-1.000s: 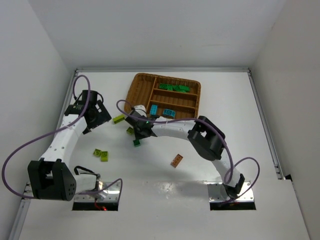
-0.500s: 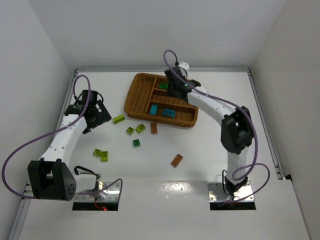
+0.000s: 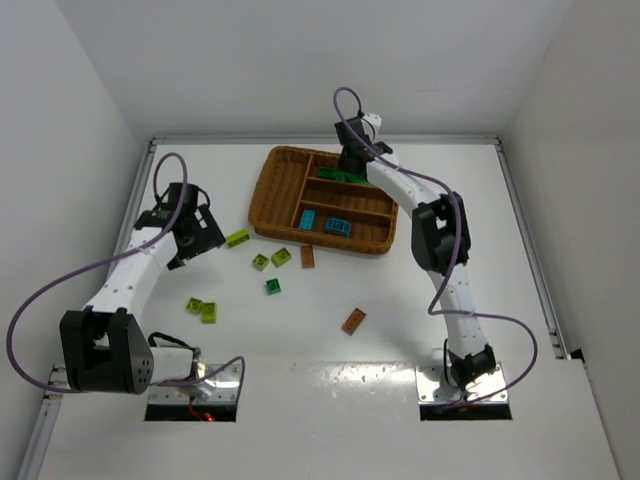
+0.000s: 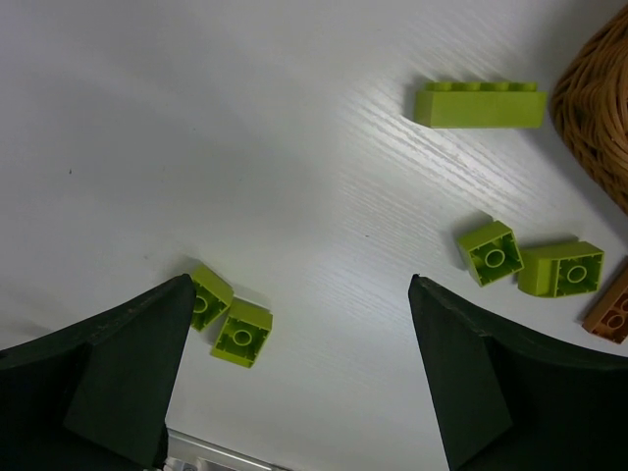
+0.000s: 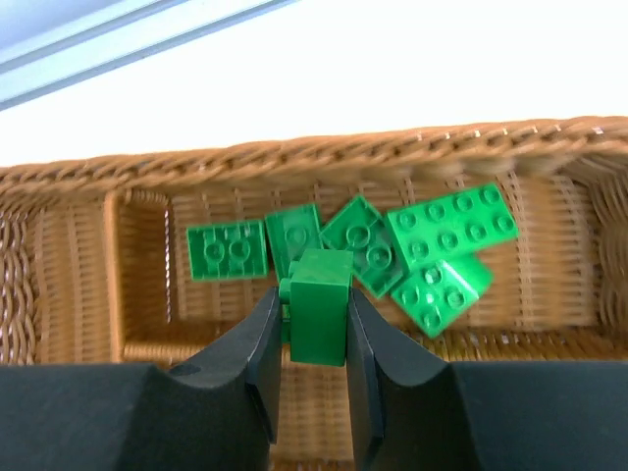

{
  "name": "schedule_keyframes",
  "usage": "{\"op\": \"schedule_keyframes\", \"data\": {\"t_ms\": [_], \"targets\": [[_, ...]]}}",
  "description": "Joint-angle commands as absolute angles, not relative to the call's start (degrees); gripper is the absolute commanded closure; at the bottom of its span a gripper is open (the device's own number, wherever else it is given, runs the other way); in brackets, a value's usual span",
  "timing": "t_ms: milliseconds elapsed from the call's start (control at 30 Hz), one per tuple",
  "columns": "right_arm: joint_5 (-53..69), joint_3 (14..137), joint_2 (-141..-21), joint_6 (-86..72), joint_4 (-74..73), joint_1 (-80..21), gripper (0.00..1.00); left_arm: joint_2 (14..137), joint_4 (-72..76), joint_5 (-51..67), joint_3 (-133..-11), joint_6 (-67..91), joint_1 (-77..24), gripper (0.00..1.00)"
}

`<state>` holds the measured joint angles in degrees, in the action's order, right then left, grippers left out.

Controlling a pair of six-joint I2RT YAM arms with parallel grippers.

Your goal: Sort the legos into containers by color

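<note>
Since our right gripper (image 5: pixel 314 339) is pressed together on a green brick (image 5: pixel 321 294), pinching it by two opposite sides, the brick hangs upright between the fingers over the far slot of the tray (image 5: pixel 392 139). We judge that it is held there on purpose: a green pile (image 5: pixel 449 231) already lies flat in that slot, so this is the slot for that color, and the brick sits above the pile itself. We cannot tell from the wrist view how high it hangs above the slot floor. Opening the jaws here should finish this step.

Further out in the tray, two blue bricks (image 3: pixel 338 226) share a nearer slot, apart from the green ones. The sorting looks to us well begun but far from done.

Our left gripper (image 4: pixel 297 294) is spread wide and holds nothing. It hovers over the table (image 4: pixel 245 147), looking down on the lime bricks (image 4: pixel 228 316), two of which touch each other near its left finger. Three more lie closer to the tray, one of them long. We take this as waiting within reach of its next pick. Two brown bricks (image 3: pixel 353 321) and one dark green brick (image 3: pixel 273 286) also lie loose on the table.
</note>
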<state>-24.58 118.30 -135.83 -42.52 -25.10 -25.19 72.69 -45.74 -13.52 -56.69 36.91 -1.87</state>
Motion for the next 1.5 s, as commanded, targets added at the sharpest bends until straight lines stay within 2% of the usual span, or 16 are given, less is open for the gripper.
{"op": "schedule_keyframes", "data": {"t_ms": [0, 133, 200, 400, 433, 567, 633, 700, 833, 900, 1167, 1233, 1400, 1467], "targets": [[-23.73, 123.83, -137.63, -43.59, -24.7, -24.17, 0.82, 73.56, -44.12, -13.36, -56.43, 35.68, -1.41, 0.03], [-22.24, 130.77, -142.29, -43.59, -29.77, -24.17, 0.3, 74.09, -44.12, -13.36, -56.43, 34.46, -1.41, 0.03], [-23.02, 129.56, -140.82, -43.59, -30.32, -24.17, 0.3, 74.09, -44.12, -12.74, -56.95, 34.45, -1.41, 0.03], [-22.85, 102.87, -121.14, -42.28, -21.02, -28.2, 0.39, 73.04, -44.12, -12.74, -56.95, 34.45, -1.41, 0.03], [-22.85, 99.61, -115.37, -42.28, -20.48, -30.74, 0.39, 73.04, -44.12, -12.74, -56.34, 34.45, -1.41, 0.03], [-19.62, 81.27, -104.97, -41.67, -16.01, -40.21, 0.39, 73.04, -44.12, -13.27, -55.81, 35.06, -0.88, 0.03], [-15.85, 76.05, -103.45, -41.05, -14.42, -46.71, 0.33, 72.51, -44.65, -14.23, -55.81, 36.47, -0.35, 0.03], [-13.72, 74.54, -104.06, -40.52, -14.41, -50.61, 0.28, 71.89, -45.35, -14.76, -55.81, 37.0, -0.35, 0.03], [-13.1, 78.21, -110.29, -40.52, -17.57, -58.08, 0.28, 69.79, -46.49, -16.43, -57.04, 38.23, -0.35, 0.03], [-11.26, 79.71, -112.31, -40.52, -17.58, -59.41, 0.25, 69.26, -47.2, -16.96, -57.04, 38.76, -0.35, 0.03], [-8.96, 85.95, -122.24, -41.84, -16.96, -61.08, 0.25, 68.03, -47.81, -17.05, -57.04, 38.76, -0.35, 0.03], [-9.57, 86.65, -124.09, -41.23, -16.96, -61.08, 0.29, 67.51, -47.81, -17.05, -57.04, 38.76, -0.35, 0.03], [-12.82, 89.21, -125.51, -41.22, -19.51, -61.08, 0.48, 67.5, -47.81, -17.05, -57.04, 38.76, -0.35, 0.03], [-13.96, 89.21, -124.9, -41.22, -19.51, -61.08, 0.58, 67.5, -47.81, -17.05, -57.04, 38.76, -0.35, 0.03]]}}
